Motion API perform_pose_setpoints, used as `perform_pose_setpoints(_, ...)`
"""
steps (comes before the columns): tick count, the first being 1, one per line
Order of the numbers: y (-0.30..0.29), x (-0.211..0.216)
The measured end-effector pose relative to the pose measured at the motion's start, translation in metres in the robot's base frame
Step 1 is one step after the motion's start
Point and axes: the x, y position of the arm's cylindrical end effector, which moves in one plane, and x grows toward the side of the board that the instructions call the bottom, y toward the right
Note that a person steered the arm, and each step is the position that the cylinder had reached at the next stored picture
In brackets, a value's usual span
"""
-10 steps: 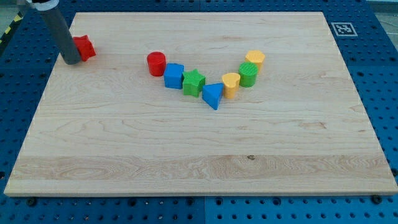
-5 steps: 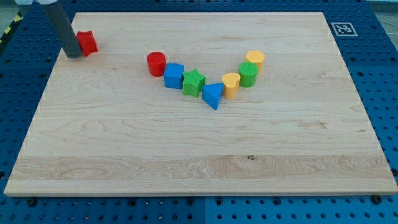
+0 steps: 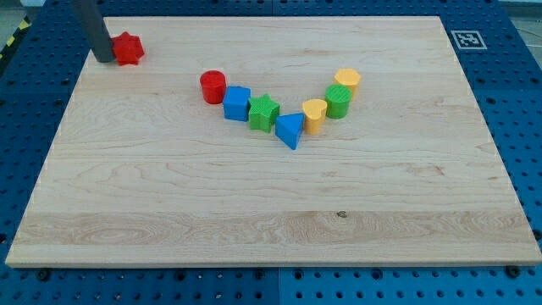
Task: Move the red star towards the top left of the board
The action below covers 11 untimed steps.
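Tip (image 3: 103,59) (bare rod, nothing gripped) touching red star's (image 3: 128,49) left side — star's pointing unclear.

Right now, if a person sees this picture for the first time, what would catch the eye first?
First the V-shaped chain of blocks near the board's middle, running from the red cylinder down to the blue triangle and up to the yellow block. Then the lone red star near the top left corner, with my tip at its left side.
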Motion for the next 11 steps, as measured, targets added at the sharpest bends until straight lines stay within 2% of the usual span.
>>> perform_pose_setpoints(3, -0.011, -0.036)
perform_pose_setpoints(4, 0.009, -0.046)
perform_pose_setpoints(5, 0.018, -0.043)
perform_pose_setpoints(7, -0.027, -0.035)
perform_pose_setpoints(9, 0.005, -0.029)
perform_pose_setpoints(11, 0.010, -0.027)
